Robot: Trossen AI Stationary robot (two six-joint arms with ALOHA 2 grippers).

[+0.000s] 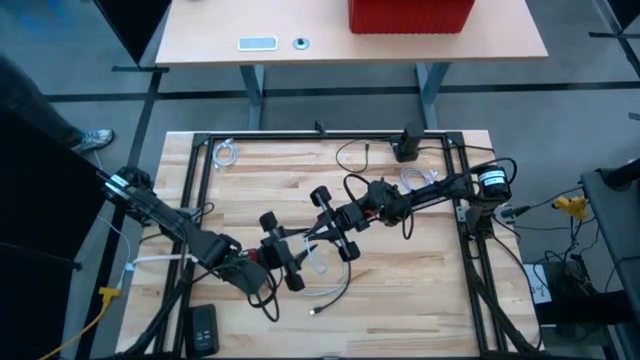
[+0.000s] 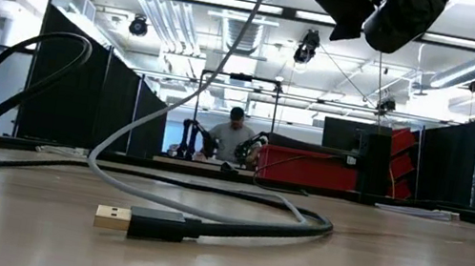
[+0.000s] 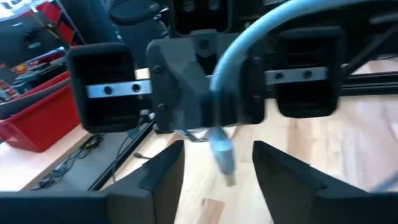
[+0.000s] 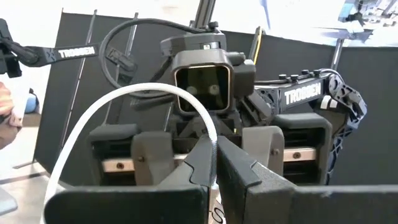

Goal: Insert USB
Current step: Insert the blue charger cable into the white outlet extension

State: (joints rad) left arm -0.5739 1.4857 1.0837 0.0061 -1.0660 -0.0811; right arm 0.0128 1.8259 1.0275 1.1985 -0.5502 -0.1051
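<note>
USB cable, white, thin and limp [image 4: 134,99], hangs mid-air above the wooden tabletop [image 1: 400,290], pinched in the clenched right tool [image 4: 214,163]; left tool [image 3: 217,163] stands released around its light, rigid plug [image 3: 222,152], the best hold.

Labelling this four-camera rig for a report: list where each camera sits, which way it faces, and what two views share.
High view: overhead, facing down at a slant at the wooden table; both arms show, left gripper facing right gripper.
Low view: at tabletop height, facing the room; USB plug lies near, arm parts overhead.
Left wrist view: on the left arm, past its open fingers toward the right gripper and grey cable.
Right wrist view: on the right arm, past its shut fingers pinching the white cable.
Shared: the wrist views face each other.
</note>
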